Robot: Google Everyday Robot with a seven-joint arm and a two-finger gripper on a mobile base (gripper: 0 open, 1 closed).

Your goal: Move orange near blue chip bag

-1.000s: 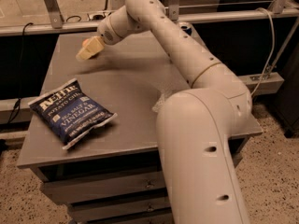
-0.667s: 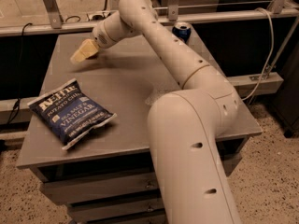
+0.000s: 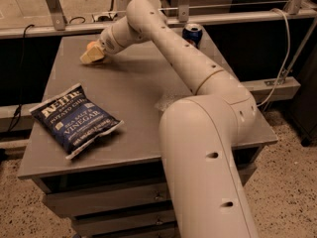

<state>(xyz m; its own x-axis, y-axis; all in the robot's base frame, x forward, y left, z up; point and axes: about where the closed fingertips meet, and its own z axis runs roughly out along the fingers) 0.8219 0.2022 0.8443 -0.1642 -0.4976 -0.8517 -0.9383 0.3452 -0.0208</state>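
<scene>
Jaws at the orange (image 3: 91,45), well apart from the blue chip bag (image 3: 74,120).

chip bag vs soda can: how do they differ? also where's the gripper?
The blue chip bag lies flat at the front left of the table; the soda can stands upright at its far edge. The bag is much larger than the can. Both are blue. The gripper is at the far left, by the orange.

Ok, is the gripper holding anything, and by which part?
Cannot tell for certain. The gripper is low over the far left of the table, with a bit of the orange showing against it; whether it is held is hidden.
</scene>
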